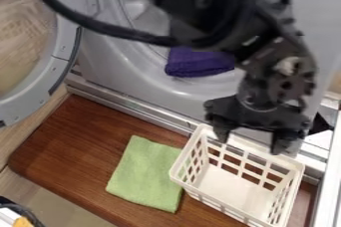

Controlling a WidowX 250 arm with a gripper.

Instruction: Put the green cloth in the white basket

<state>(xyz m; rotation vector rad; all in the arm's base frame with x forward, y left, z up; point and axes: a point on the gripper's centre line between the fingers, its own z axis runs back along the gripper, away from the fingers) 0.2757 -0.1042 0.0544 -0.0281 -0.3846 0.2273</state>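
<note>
Green cloth (146, 173) lies beside the white basket (230, 183); the pincer (250, 140) hangs spread wide, gripping nothing.

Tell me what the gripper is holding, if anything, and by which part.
Nothing is held; the gripper hangs open above the basket, and the cloth lies beside the basket.

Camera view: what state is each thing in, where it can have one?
Gripper: open, above the basket.
Green cloth: laid flat on the wooden board, outside the basket.
White basket: upright, no cloth inside.
Machine door: open.
Purple cloth: bunched or folded, cannot tell which.
</note>
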